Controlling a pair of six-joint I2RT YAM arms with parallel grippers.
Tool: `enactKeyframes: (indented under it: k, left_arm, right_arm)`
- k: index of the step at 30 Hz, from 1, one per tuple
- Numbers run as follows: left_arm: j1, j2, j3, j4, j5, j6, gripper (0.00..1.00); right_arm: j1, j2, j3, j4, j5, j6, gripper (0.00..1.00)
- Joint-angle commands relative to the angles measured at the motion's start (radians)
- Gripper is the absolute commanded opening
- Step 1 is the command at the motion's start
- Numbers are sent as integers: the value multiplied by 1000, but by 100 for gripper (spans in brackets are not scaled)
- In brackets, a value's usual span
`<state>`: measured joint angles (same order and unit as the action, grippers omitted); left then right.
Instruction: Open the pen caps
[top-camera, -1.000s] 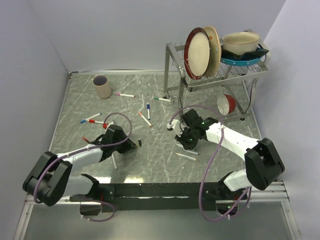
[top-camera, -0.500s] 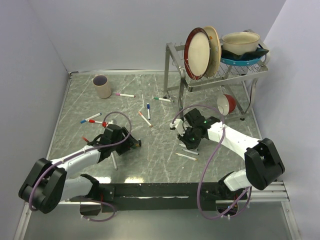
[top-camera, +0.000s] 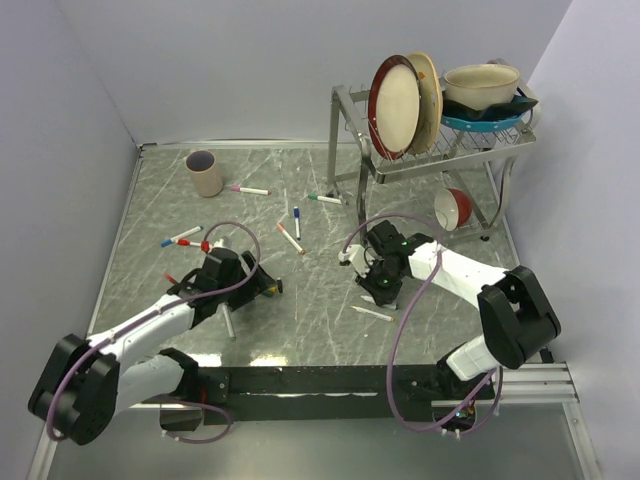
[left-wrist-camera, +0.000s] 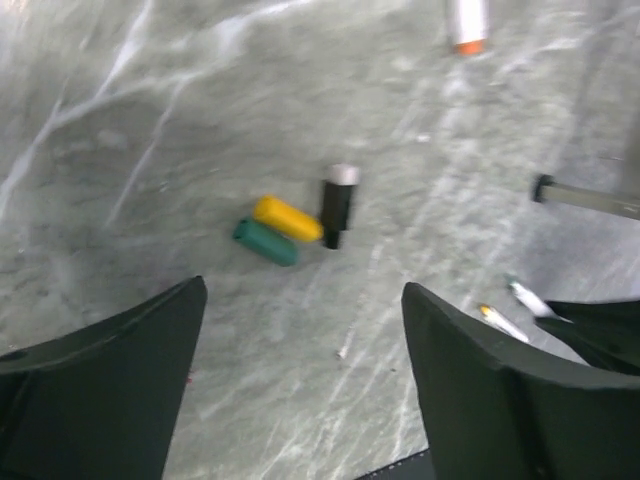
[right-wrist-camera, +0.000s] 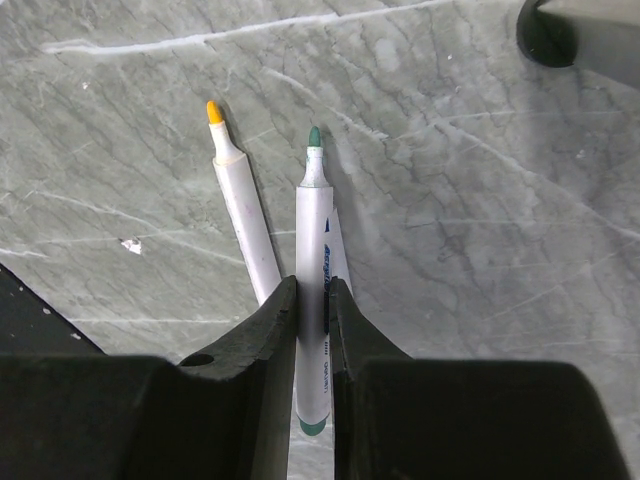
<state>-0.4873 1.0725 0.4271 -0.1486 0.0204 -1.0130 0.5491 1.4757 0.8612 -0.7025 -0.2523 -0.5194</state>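
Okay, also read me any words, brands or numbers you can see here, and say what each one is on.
No text can be read.
Green-tipped marker, between the right jaws: blue print along the barrel, too blurred to read.
Yellow-tipped marker: no print shows.
Yellow cap, green cap, black cap: blurred, no print shows.

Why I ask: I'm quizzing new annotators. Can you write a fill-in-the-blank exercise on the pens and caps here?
1. The right fingers are shut on an uncapped pen whose tip is ____.
2. Beside it lies a second uncapped pen with a ____ tip.
3. Ahead of the open left fingers lie three loose caps: a yellow cap, a black cap and a third cap that is ____.
Missing words: green; yellow; green.
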Motion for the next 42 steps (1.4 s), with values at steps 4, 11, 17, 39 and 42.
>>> enactKeyframes:
  k: [4, 11, 17, 39, 42]
  left_arm:
    - [4, -101, 85, -11, -17, 82, 93]
    - [9, -36, 119, 49, -17, 102, 95]
    - [19, 179, 263, 90, -57, 79, 88]
    - [15, 1011, 1222, -625, -336, -47, 41]
    - [12, 1041, 1251, -634, -324, -35, 41]
  right_arm:
    - [-5, 15, 2, -26, -13, -19, 29]
    - [-3, -6, 4, -28, -13, -22, 39]
    - [-5, -58, 13, -25, -5, -24, 43]
    - [-3, -302, 7, -22, -65, -59, 50]
    - [2, -302, 6, -23, -74, -60, 50]
